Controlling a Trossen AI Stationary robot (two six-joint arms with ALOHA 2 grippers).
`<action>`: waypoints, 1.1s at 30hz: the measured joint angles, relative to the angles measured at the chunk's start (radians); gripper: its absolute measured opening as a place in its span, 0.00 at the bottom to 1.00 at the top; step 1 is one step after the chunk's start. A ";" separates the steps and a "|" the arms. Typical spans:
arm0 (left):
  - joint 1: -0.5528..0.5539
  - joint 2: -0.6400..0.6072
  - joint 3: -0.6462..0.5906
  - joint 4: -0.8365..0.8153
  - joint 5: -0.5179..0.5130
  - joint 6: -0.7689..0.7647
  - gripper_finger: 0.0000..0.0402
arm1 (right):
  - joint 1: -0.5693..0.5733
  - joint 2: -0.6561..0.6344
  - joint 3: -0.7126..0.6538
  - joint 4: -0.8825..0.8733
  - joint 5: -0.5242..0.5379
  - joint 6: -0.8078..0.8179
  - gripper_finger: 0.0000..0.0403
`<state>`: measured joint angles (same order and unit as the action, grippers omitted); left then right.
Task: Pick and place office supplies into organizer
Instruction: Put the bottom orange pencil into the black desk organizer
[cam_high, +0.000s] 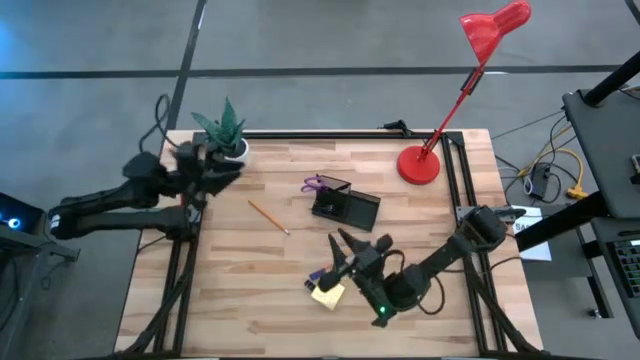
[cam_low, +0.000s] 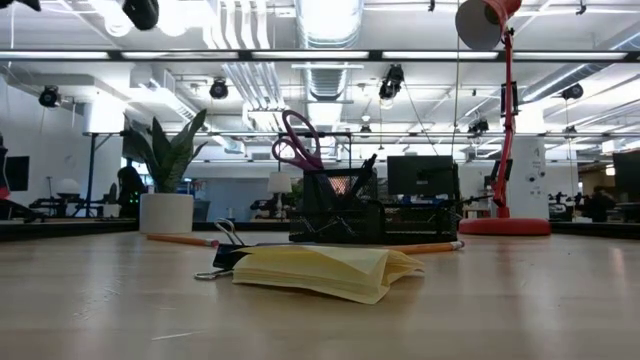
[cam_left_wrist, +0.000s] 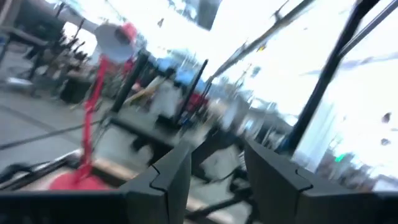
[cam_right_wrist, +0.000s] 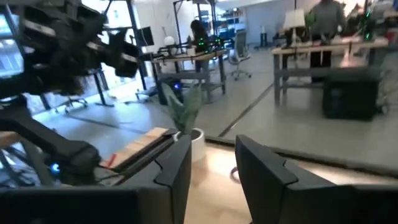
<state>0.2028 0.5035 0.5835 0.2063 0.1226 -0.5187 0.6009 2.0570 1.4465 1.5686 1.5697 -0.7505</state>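
**Sticky pad loose on the table, right gripper high above it**

The yellow sticky-note pad (cam_high: 327, 293) lay on the near middle of the wooden table (cam_high: 260, 290), its pages fanned open, with a black binder clip (cam_low: 224, 262) touching its left edge. The right gripper (cam_high: 343, 253) hovered high above, fingers spread and holding nothing. A grasp could catch only the loose top sheets, or drag the clip along.

Farther back stood the black organizer (cam_high: 345, 205), purple-handled scissors (cam_high: 316, 184) upright in it. An orange pencil (cam_high: 268, 215) lay to its left.

The left gripper (cam_high: 222, 170) was moving near the potted plant (cam_high: 225, 130), fingers apart and empty.

No brands or writing could be read.
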 joint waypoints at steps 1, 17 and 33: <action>0.000 -0.002 0.000 0.013 0.001 -0.012 0.34 | -0.005 -0.013 -0.009 -0.013 0.001 -0.012 0.29; -0.002 0.002 -0.003 0.378 0.004 -0.027 0.34 | -0.112 -0.050 0.183 -1.648 0.000 0.248 0.30; -0.002 0.032 0.000 0.337 -0.001 0.075 0.34 | -0.456 -0.018 0.863 -3.101 -1.158 1.018 0.17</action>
<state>0.2012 0.5360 0.5831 0.5436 0.1215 -0.4437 0.1452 2.0389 2.3095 -1.5329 0.4118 0.2676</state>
